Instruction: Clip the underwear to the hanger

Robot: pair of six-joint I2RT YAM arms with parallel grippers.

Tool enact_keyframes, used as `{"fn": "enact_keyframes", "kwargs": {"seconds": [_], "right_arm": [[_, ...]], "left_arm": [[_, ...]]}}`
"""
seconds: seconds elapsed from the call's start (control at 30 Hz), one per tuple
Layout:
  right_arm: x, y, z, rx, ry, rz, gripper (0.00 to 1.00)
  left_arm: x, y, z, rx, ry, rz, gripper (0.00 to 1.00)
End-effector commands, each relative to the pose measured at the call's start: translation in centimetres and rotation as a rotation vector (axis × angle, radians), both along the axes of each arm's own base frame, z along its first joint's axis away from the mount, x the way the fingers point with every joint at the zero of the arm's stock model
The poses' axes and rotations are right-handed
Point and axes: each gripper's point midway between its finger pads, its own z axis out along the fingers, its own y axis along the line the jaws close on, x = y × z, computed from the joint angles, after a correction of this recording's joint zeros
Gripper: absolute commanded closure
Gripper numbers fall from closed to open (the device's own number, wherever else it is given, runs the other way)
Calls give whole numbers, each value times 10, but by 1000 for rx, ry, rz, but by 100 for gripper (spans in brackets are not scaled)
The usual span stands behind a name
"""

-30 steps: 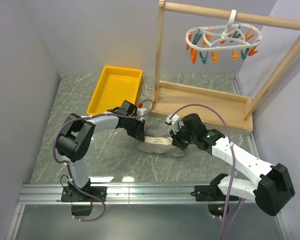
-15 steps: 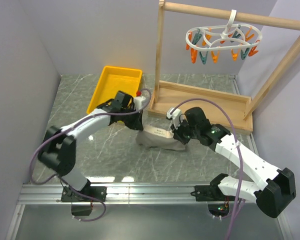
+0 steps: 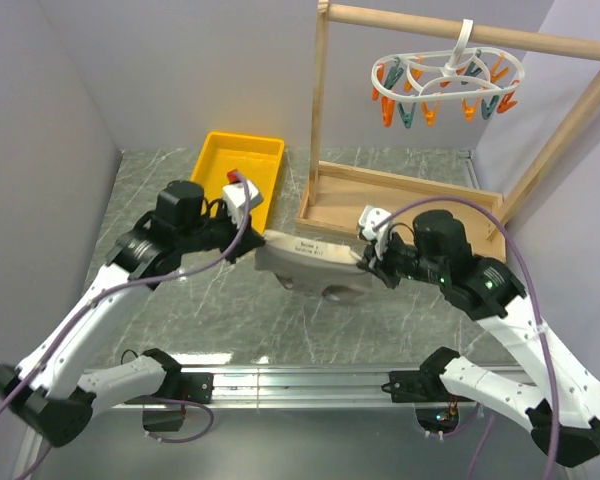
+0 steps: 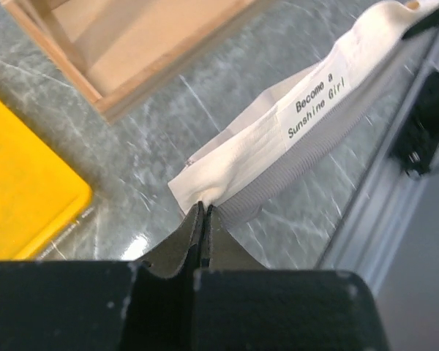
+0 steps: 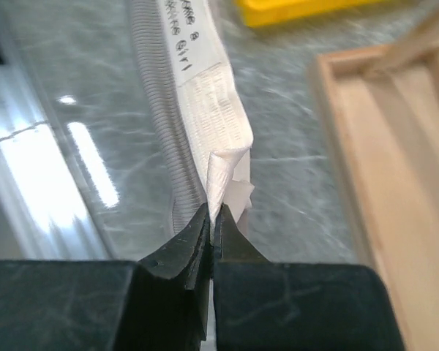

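Note:
The grey-taupe underwear (image 3: 315, 268) with a beige printed waistband hangs stretched in the air between both grippers above the table. My left gripper (image 3: 261, 243) is shut on the waistband's left end (image 4: 205, 183). My right gripper (image 3: 365, 262) is shut on the waistband's right end (image 5: 223, 157). The white oval hanger (image 3: 445, 82) with orange and teal clothespins hangs by its hook from the wooden rack's top bar, up and to the right of the underwear, well apart from it.
A yellow tray (image 3: 230, 175) lies at the back left, behind my left gripper. The wooden rack (image 3: 400, 200) has a flat base at the back right, an upright post (image 3: 320, 110) and a slanted brace. Grey walls close in on both sides.
Both grippers have lifted the underwear off the table and pulled its waistband taut between them. The left arm has swung up and out to the left; the right arm has risen.

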Motion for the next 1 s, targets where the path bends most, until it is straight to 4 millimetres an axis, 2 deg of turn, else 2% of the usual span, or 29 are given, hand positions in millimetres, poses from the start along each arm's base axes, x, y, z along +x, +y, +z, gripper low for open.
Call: {"fn": "enact_keyframes", "kwargs": {"seconds": [0.0, 0.1, 0.13, 0.2, 0.23, 0.3, 0.33, 0.37, 0.43, 0.47, 0.5, 0.53, 0.57, 0.6, 0.63, 0.7, 0.77, 0.83, 0.97], "right_arm": [[-55, 3, -5, 55, 96, 143, 100], [-81, 12, -9, 109, 136, 196, 100], [-80, 14, -12, 116, 143, 190, 100], [-76, 15, -33, 89, 191, 157, 100], [-68, 17, -36, 90, 177, 137, 100], [-49, 14, -59, 38, 167, 56, 100], [-33, 13, -62, 42, 143, 9, 95], [-21, 9, -72, 17, 144, -32, 91], [11, 0, -91, -19, 189, -147, 77], [21, -2, -98, -30, 204, -169, 59], [33, -7, -114, -62, 238, -219, 44], [44, -11, -121, -65, 237, -251, 32], [52, -19, -126, -71, 243, -289, 20], [56, -22, -130, -77, 241, -300, 17], [57, -23, -134, -84, 239, -303, 16], [54, -23, -135, -91, 240, -281, 17], [44, -20, -140, -96, 291, -248, 21], [40, -19, -149, -110, 349, -256, 32], [41, -4, -148, -36, 454, -286, 41]], "left_arm": [[-43, 18, -4, 45, -21, -98, 100], [-63, 24, -11, 59, -10, -139, 100], [-68, 26, -18, 76, 17, -146, 100], [-68, 27, -38, 110, 73, -136, 100], [-65, 27, -45, 123, 89, -121, 100], [-50, 21, -62, 142, 134, -84, 100], [-43, 17, -67, 136, 159, -55, 100], [-27, 10, -77, 148, 172, -31, 100], [-3, 4, -86, 150, 184, 49, 100], [14, 6, -101, 191, 193, 108, 100], [32, 1, -100, 178, 153, 141, 98], [41, 0, -104, 187, 150, 164, 88], [49, -2, -118, 217, 168, 168, 85], [53, -4, -118, 222, 162, 163, 81], [53, -4, -122, 231, 168, 149, 69], [45, -8, -128, 230, 185, 89, 61], [37, -4, -132, 245, 192, 65, 41], [32, 1, -142, 251, 215, 79, 39], [31, 17, -158, 229, 316, 161, 40]]}}
